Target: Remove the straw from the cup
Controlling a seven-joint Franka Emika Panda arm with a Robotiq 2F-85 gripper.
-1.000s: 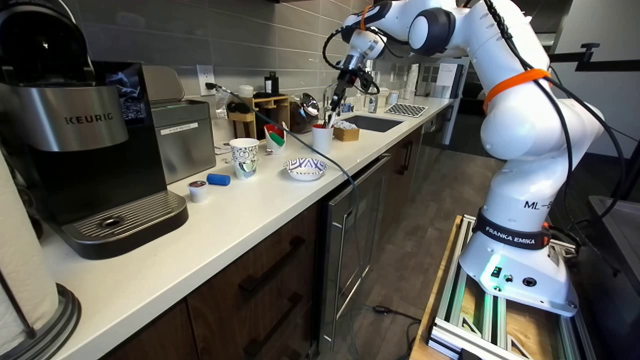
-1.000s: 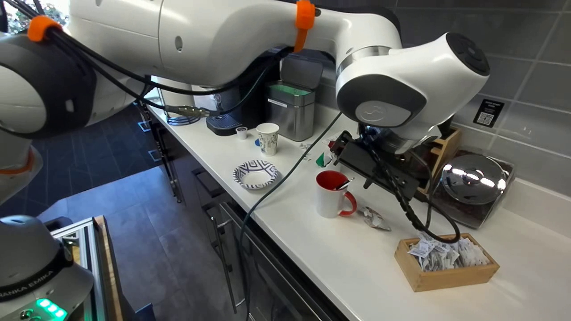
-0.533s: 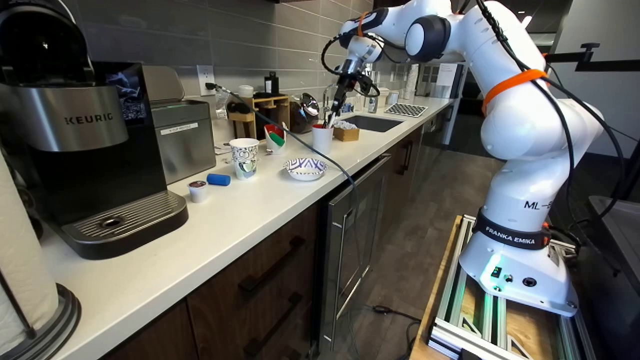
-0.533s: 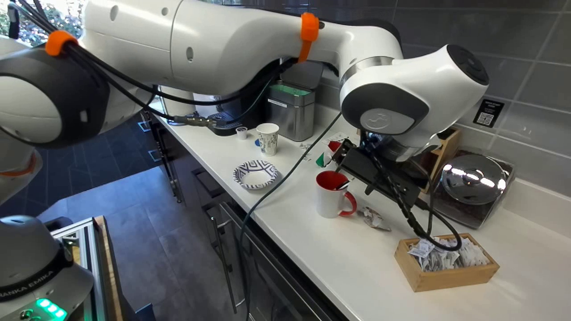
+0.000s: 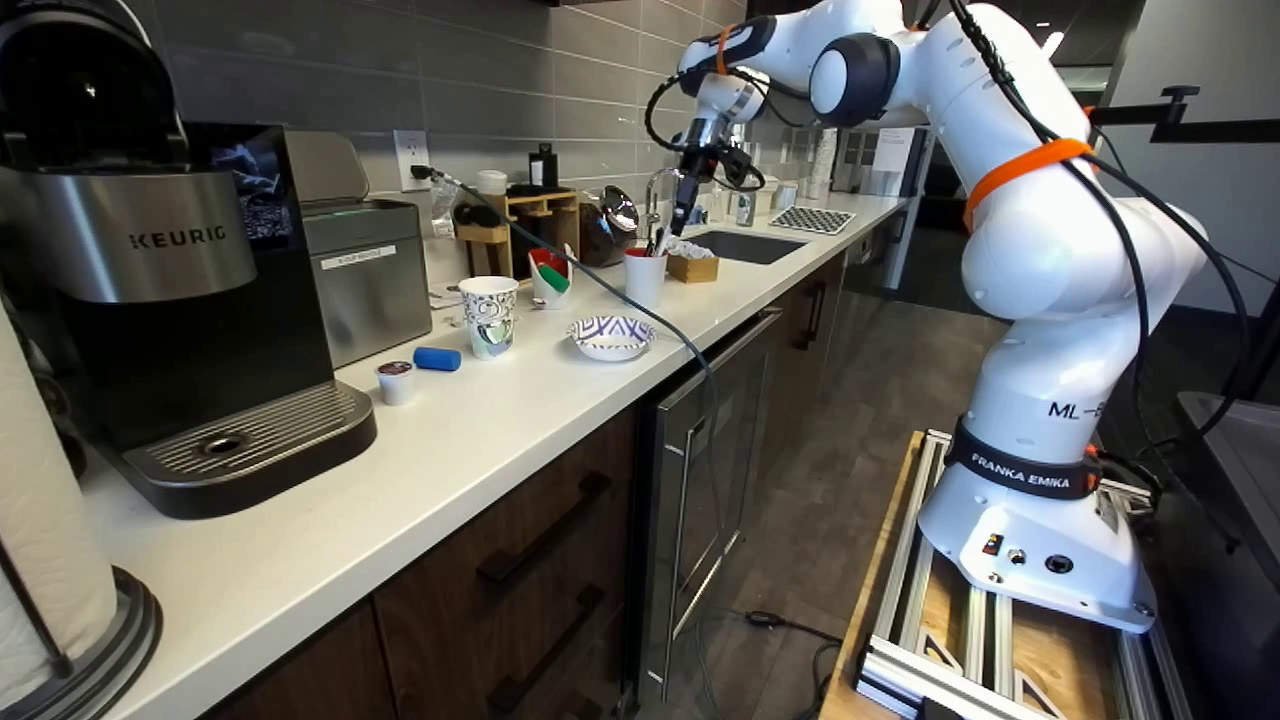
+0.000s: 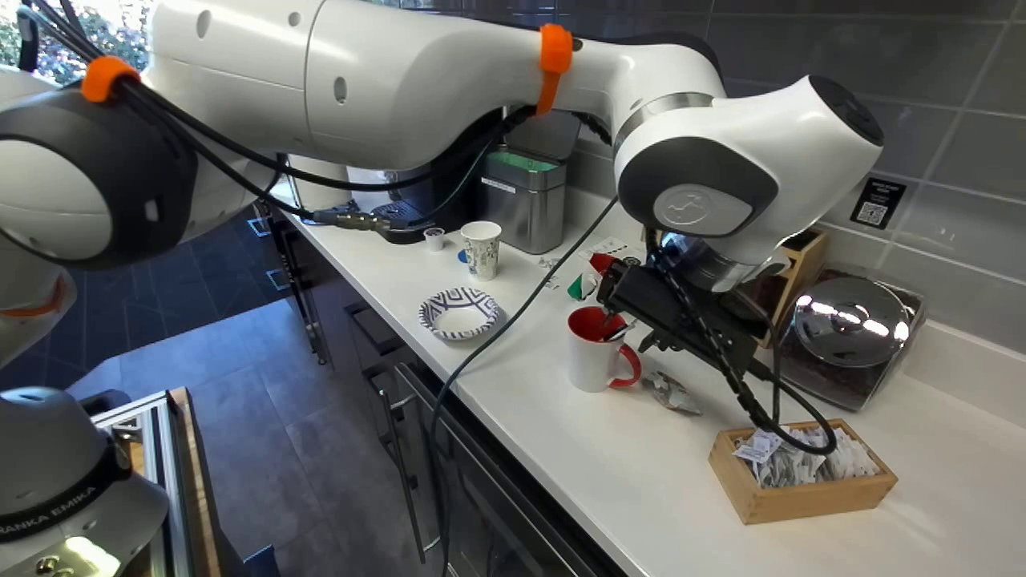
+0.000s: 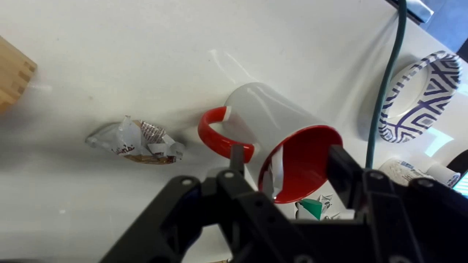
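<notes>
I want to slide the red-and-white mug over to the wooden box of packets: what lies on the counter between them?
A crumpled wrapper lies between the mug and the wooden box; an exterior view and the wrist view both show it.

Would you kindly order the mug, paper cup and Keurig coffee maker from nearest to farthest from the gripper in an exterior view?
1. Mug, just below the gripper.
2. Paper cup, between mug and coffee maker.
3. Keurig coffee maker, picture's left.

Black gripper (image 7: 285, 157) blurred and cropped at my wrist view's bottom, pale wooden box (image 7: 14, 73) cut off at left, thin sticks (image 5: 656, 242) in the red-lined white mug (image 5: 645, 280) too small for me to tell apart in an exterior view
</notes>
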